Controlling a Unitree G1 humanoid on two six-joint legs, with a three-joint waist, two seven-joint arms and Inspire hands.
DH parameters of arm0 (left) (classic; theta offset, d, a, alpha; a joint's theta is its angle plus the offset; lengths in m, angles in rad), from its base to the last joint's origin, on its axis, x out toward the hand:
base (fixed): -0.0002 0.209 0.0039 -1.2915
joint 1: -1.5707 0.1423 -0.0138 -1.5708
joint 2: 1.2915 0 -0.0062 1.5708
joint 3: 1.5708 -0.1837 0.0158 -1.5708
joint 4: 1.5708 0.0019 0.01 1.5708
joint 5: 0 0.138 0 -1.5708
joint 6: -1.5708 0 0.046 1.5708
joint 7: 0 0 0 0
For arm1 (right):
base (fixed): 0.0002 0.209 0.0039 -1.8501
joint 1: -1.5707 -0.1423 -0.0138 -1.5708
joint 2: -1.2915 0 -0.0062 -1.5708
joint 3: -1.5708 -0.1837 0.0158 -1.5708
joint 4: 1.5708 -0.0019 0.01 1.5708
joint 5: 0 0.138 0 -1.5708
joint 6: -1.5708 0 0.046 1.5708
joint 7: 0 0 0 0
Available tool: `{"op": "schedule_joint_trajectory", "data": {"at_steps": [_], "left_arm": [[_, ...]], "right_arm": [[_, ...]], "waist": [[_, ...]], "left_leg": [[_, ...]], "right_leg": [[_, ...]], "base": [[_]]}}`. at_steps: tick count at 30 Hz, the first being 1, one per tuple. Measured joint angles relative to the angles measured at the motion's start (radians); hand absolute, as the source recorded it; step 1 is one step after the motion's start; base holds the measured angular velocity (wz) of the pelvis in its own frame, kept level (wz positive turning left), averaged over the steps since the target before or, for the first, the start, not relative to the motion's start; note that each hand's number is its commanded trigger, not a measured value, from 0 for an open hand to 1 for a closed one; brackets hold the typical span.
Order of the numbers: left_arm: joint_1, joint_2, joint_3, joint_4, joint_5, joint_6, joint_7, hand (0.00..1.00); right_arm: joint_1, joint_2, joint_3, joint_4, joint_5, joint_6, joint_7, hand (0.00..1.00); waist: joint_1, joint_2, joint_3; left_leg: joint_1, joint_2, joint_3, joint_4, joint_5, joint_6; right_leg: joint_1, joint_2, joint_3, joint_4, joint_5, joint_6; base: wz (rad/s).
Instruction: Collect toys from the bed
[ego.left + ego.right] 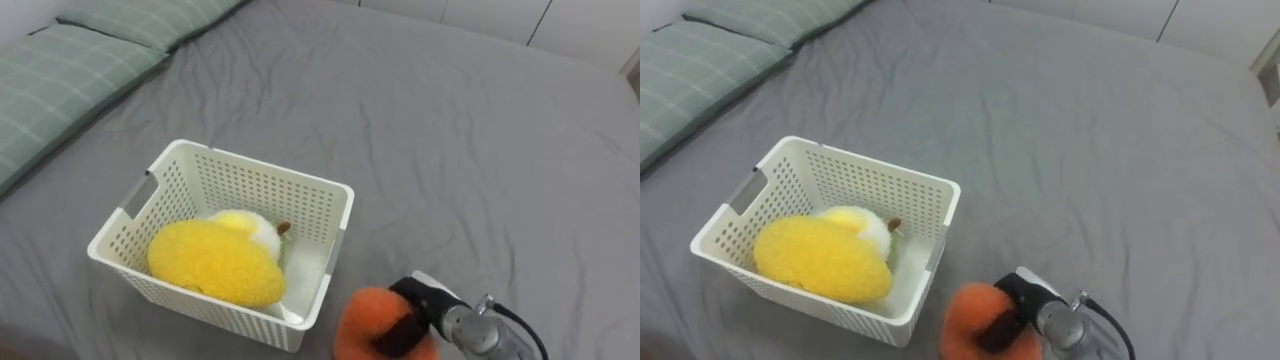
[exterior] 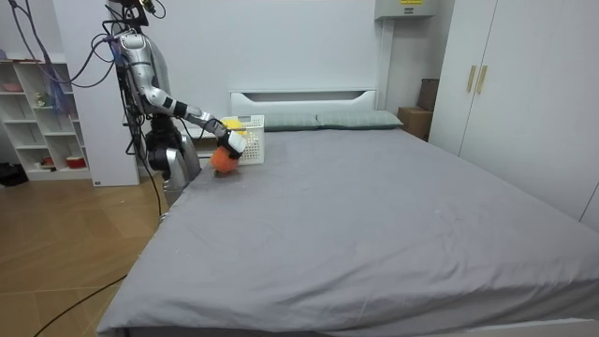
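1. A white perforated basket [image 1: 262,168] with a cut-out handle in its left end wall stands on the grey bed [image 1: 470,140]. Every place below is given from this basket.
2. Inside the basket lies a yellow plush toy [image 1: 213,262]. It takes up much of the basket floor and lies toward the near wall. At its far side is a white patch with a small brown bit.
3. An orange plush toy [image 1: 360,312] is outside the basket, just beside its near right corner. Whether it touches the corner or the sheet I cannot tell.
4. The right hand [image 1: 418,300] is on the side of the orange plush toy away from the basket. Its dark fingers are curled round the toy from above and below, gripping it.
5. The right forearm leads away from the basket toward the lower right of the eye views.
6. Two green checked pillows [image 1: 55,95] lie well apart from the basket, beyond its left end, along the head of the bed.
7. To the right of the basket and beyond it the grey sheet is bare, with a few soft creases.
8. In the room view the basket sits near the pillow end of the bed, close to the edge on the room view's left. The robot stands upright on the wooden floor just beyond that edge, with its right arm stretched out over the mattress to the basket.
9. Past the basket in the room view are the white headboard [image 2: 304,98] and, behind the robot, a white shelf unit [image 2: 37,112].
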Motion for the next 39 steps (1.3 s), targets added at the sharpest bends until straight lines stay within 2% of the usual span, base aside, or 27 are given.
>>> {"op": "schedule_joint_trajectory", "data": {"at_steps": [4, 9, 15, 23, 31, 39], "left_arm": [[-0.007, 0.008, 0.006, 0.013, 0.001, -0.017, -0.016, 0.00], [-0.008, 0.015, 0.019, 0.012, 0.000, -0.030, -0.016, 0.00], [-0.007, 0.022, 0.040, 0.018, 0.000, -0.052, -0.016, 0.00], [0.006, 0.027, 0.066, 0.017, 0.004, -0.053, -0.016, 0.00], [0.005, 0.028, 0.064, 0.017, 0.010, -0.047, -0.012, 0.00], [-0.012, 0.027, 0.054, 0.016, 0.009, -0.040, -0.008, 0.00]], "right_arm": [[-0.004, -0.011, -0.038, -0.095, 0.012, -0.012, -0.021, 0.80], [-0.004, -0.038, -0.096, -0.205, 0.023, -0.017, -0.035, 0.78], [-0.008, -0.045, -0.185, -0.259, 0.024, -0.029, -0.068, 0.76], [-0.052, -0.086, -0.193, -0.382, 0.032, -0.018, -0.072, 0.74], [-0.087, -0.082, -0.184, -0.507, 0.050, 0.002, -0.064, 0.72], [-0.195, -0.080, -0.158, -0.526, 0.048, 0.011, -0.044, 0.69]], "waist": [[-0.020, -0.002, -0.0012], [-0.039, -0.010, -0.0064], [-0.044, -0.011, -0.0066], [-0.044, -0.013, -0.0063], [-0.042, -0.013, -0.0063], [-0.035, -0.015, -0.0089]], "left_leg": [[0.002, 0.000, 0.001, 0.000, 0.000, 0.000], [0.008, 0.001, 0.004, 0.000, 0.000, 0.000], [0.021, 0.002, 0.021, -0.017, 0.001, 0.000], [0.010, 0.005, 0.036, -0.027, 0.001, 0.000], [0.004, 0.004, 0.026, -0.022, 0.001, 0.000], [-0.001, 0.002, 0.014, -0.019, 0.002, 0.000]], "right_leg": [[0.001, 0.000, 0.000, 0.001, 0.000, 0.000], [0.005, 0.000, 0.003, 0.003, 0.000, 0.000], [0.000, 0.002, 0.030, 0.007, 0.001, 0.001], [-0.021, 0.003, 0.039, 0.003, 0.001, 0.001], [-0.020, 0.003, 0.030, 0.003, 0.002, 0.003], [-0.020, 0.002, 0.019, 0.004, 0.002, 0.002]], "base": [[0.00], [-0.01], [-0.11], [-0.05], [0.03], [0.03]]}}
